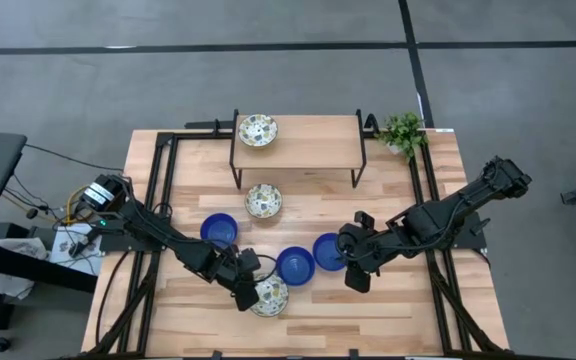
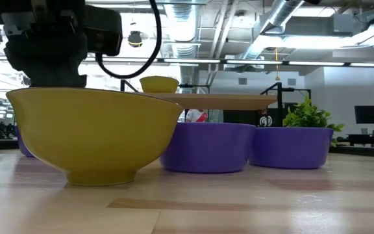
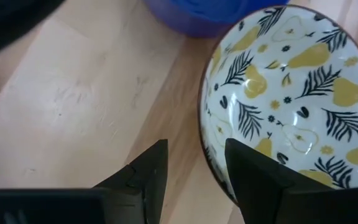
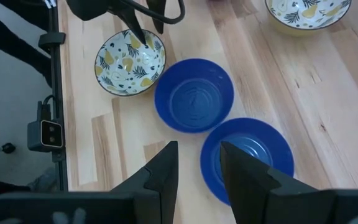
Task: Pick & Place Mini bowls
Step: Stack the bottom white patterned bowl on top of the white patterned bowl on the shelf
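Three patterned mini bowls show: one on the raised shelf (image 1: 258,130), one mid-table (image 1: 263,200) and one near the table's near edge (image 1: 272,297), yellow outside in the low view (image 2: 93,133). Three blue bowls (image 1: 219,230), (image 1: 295,266), (image 1: 330,252) stand on the table. My left gripper (image 3: 194,149) is open at the near patterned bowl (image 3: 291,93), straddling its rim. My right gripper (image 4: 197,146) is open above the rim of the right blue bowl (image 4: 253,155), beside it in the high view (image 1: 353,280). My left gripper comes from above, slanting from the table's left, at the patterned bowl's left rim (image 3: 207,143). One finger (image 3: 253,177) is over the inside and the other (image 3: 148,171) outside. Whether either touches the rim, I cannot tell. The bowl stands upright on the table.
A wooden shelf on black legs (image 1: 298,145) spans the far middle of the table. A small green plant (image 1: 403,130) stands at the far right corner. Black rails (image 1: 163,180) run along both sides. Bare wood lies near the right near corner (image 1: 398,310).
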